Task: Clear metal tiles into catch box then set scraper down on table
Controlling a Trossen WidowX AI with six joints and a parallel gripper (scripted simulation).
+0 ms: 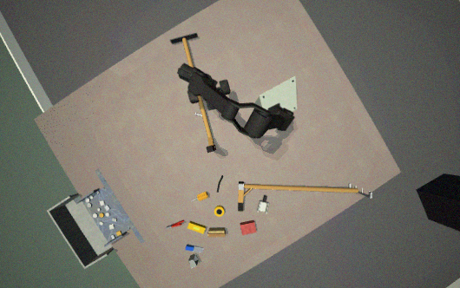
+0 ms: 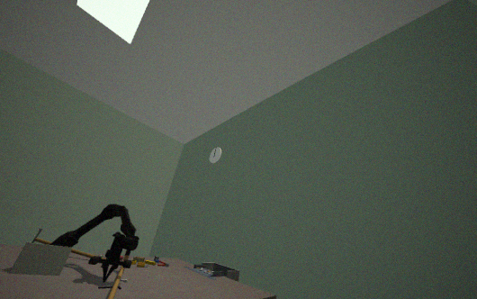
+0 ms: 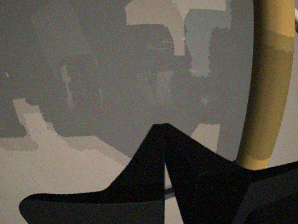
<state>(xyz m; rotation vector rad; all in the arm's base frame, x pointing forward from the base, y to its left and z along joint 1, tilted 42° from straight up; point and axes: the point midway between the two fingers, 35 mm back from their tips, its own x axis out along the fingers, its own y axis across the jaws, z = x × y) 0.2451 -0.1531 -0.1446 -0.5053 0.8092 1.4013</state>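
Observation:
The long scraper (image 1: 206,123) (image 2: 116,281) (image 3: 272,75) lies on the table, with a wide black blade at its upper end in the top view, a black block at the other and small pegs beside the handle. My gripper (image 2: 105,280) (image 3: 160,131) is shut and empty, low beside the wooden handle, which stands right of the fingertips in the wrist view. In the top view the arm hides the fingertips. Several small pale tiles (image 1: 111,226) and a few orange ones (image 1: 101,215) lie on the bluish steel plate (image 1: 121,219). The catch box (image 1: 71,230) (image 2: 230,273) adjoins its far side.
A second long wooden tool (image 1: 304,189) with a T-shaped head and metal hooks lies at the right. Between it and the plate are a yellow tape roll (image 1: 219,211), a red block (image 1: 248,227), a yellow block (image 1: 197,227) and a red-handled tool (image 1: 177,224).

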